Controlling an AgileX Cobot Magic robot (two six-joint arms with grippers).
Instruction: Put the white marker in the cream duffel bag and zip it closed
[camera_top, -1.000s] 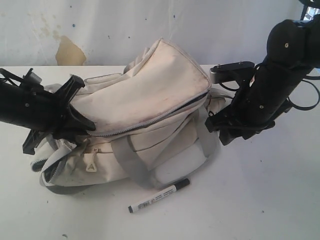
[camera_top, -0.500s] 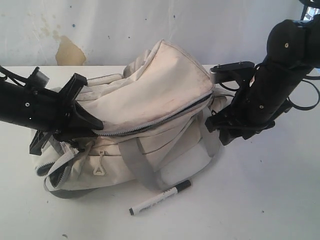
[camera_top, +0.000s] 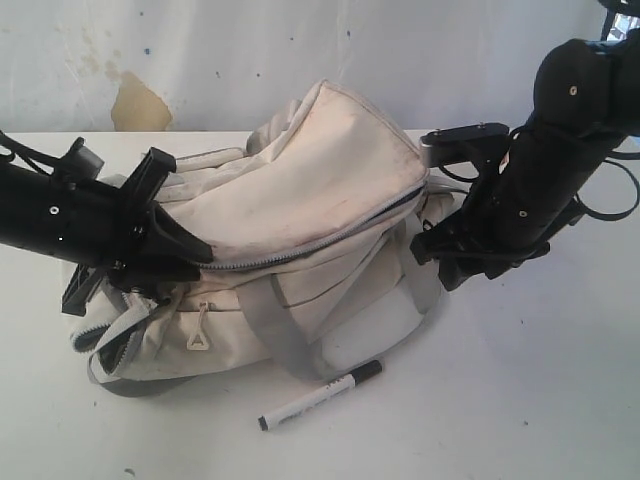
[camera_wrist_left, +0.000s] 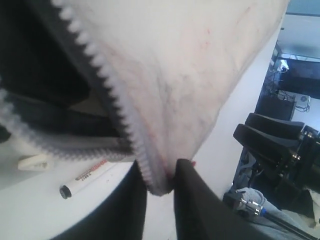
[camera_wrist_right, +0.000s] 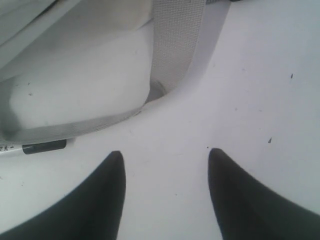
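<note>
Right end effector (camera_wrist_right: 165, 151) spread wide

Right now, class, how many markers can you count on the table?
1. The white marker lies on the table close beside the cream duffel bag, on the side nearer the exterior camera. The bag's dark inside could hide others.

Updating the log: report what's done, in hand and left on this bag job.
Done: the cream duffel bag is unzipped. In hand: its zipper edge sits between the fingers of the left gripper. Left: the white marker lies on the table; right gripper open, empty; zipping remains.
</note>
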